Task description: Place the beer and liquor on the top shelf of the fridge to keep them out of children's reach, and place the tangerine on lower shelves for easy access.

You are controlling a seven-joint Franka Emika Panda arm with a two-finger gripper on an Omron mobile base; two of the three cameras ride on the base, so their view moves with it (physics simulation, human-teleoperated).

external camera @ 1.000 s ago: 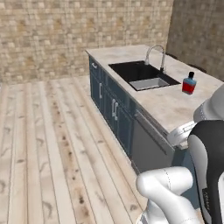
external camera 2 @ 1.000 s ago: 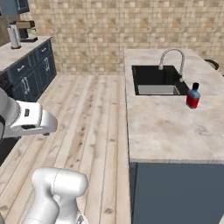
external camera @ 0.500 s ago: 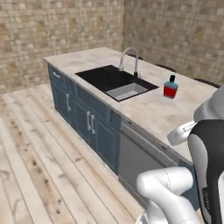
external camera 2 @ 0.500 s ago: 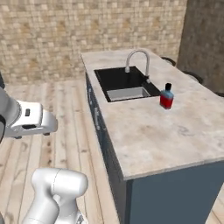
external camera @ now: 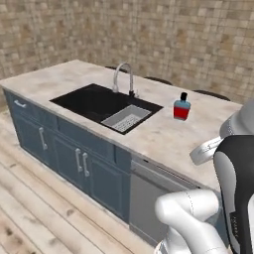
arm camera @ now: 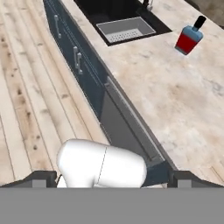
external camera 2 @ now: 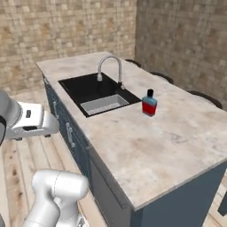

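Note:
The liquor (external camera: 182,106) (external camera 2: 149,103) (arm camera: 189,40), a squat bottle with blue shoulders, a red body and a black cap, stands upright on the pale stone counter (external camera: 163,134) just right of the sink. My gripper (arm camera: 113,178) hangs well short of it, over the floor in front of the island, open wide with nothing between its fingertips (arm camera: 43,177). The bottle sits at the top right of the hand view, far from the fingers. The beer, the tangerine and the fridge with its shelves are out of view.
A black sink (external camera: 99,104) with a grey rack and a curved faucet (external camera: 123,77) is set into the island. Dark blue cabinets (external camera: 79,158) and a dishwasher front (arm camera: 127,127) face the wood floor (arm camera: 26,87). Dark stools (external camera 2: 204,98) stand behind the counter.
The whole picture has shifted: the base has driven and turned toward the island, so the counter and sink now sit closer and more square. The liquor stays put by the sink.

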